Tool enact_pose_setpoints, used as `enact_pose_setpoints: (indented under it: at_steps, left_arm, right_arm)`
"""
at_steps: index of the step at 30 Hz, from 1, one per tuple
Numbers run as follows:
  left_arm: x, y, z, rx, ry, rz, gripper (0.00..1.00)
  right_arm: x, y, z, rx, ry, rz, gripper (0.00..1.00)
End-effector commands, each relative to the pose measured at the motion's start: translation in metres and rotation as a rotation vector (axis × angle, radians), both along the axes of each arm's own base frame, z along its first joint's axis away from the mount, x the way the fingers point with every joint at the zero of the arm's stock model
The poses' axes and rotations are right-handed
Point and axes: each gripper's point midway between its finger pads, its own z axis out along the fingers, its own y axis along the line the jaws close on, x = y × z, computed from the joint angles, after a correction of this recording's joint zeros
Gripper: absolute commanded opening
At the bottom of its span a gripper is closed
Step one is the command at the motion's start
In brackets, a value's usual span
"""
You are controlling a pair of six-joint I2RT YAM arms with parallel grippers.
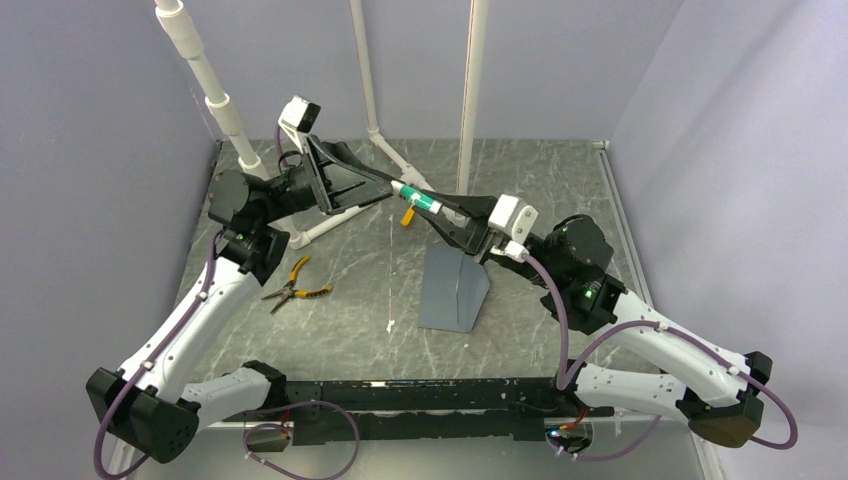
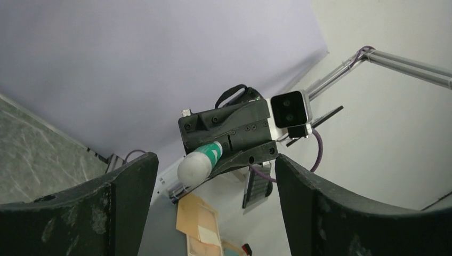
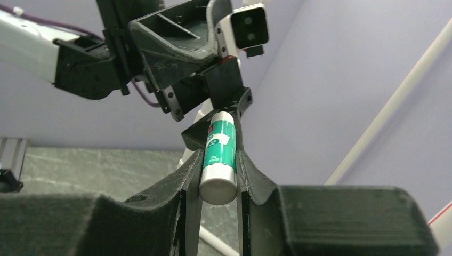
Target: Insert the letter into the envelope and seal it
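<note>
Top view: both arms meet above the back-centre of the grey marbled desk (image 1: 330, 345).

Right gripper (image 1: 425, 205): fingers (image 3: 181, 186) pinch a white glue stick with a green label (image 1: 417, 200), clamped around its lower body. The right wrist view shows the flat white base nearest the camera and the rest pointing away toward the left arm.

Left gripper (image 1: 383, 190): fingers (image 2: 125, 208) are spread wide and hold nothing. In the left wrist view the stick's rounded white end sits in the gap between them, facing the camera, with clear space on both sides. In the right wrist view that far end reaches in among the left fingertips; I can't tell whether it touches them.

The slate blue-grey paper envelope (image 1: 455, 290) is on the desk at frame centre in the top view, just below the right gripper and clear of both arms. It's lying flat: a fold runs down it and its flap is open to the right.

Small orange-yellow piece (image 1: 407, 215) just under the stick in the top view; too small to identify.

Pliers with orange-yellow handles (image 1: 295, 287) lie on the desk left of centre, near the left forearm and well apart from the envelope.

White pipe frame (image 1: 470, 90) stands at the back.
</note>
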Motion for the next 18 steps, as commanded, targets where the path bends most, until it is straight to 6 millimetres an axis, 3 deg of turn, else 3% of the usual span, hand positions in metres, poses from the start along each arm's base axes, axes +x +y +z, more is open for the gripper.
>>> enact_pose_setpoints:
  at_steps: [1,4,11,18]
  left_arm:
    - [-0.015,-0.001,0.001,0.03,-0.027,-0.098,0.84]
    - [-0.014,-0.004,-0.005,0.048,0.008,-0.136,0.78]
    - [-0.016,-0.005,-0.013,0.074,0.042,-0.163,0.37]
    - [-0.022,-0.003,-0.01,0.065,0.022,-0.181,0.38]
  right_arm:
    - [-0.01,-0.002,0.01,-0.019,0.017,0.047,0.02]
    - [-0.005,0.002,0.005,-0.041,0.027,0.036,0.02]
    - [0.002,0.002,0.002,-0.045,0.034,0.033,0.02]
    - [0.001,-0.003,0.006,-0.024,0.022,0.051,0.02]
